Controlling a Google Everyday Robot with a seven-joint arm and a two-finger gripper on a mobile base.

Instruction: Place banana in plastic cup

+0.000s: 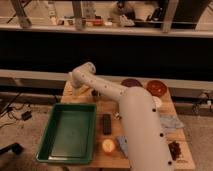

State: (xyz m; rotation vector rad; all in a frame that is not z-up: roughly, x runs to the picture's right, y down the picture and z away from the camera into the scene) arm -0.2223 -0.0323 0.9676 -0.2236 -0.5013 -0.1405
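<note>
Tool (76, 93) hanging at worktop's (106, 107) ten o'clock corner, state cannot tell; best to locate unseen banana before descending.

One camera, high behind the arm (135, 120), facing down over the table (102, 107), fairly near, gripper (76, 94) at its far-left corner.

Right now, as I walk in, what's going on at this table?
A one-armed robot is reaching across a wooden table. Its pincer is down at the far left corner, just beyond the green tray. Whether it holds anything there cannot be told. A round orange fruit and a dark block lie right of the tray.
</note>
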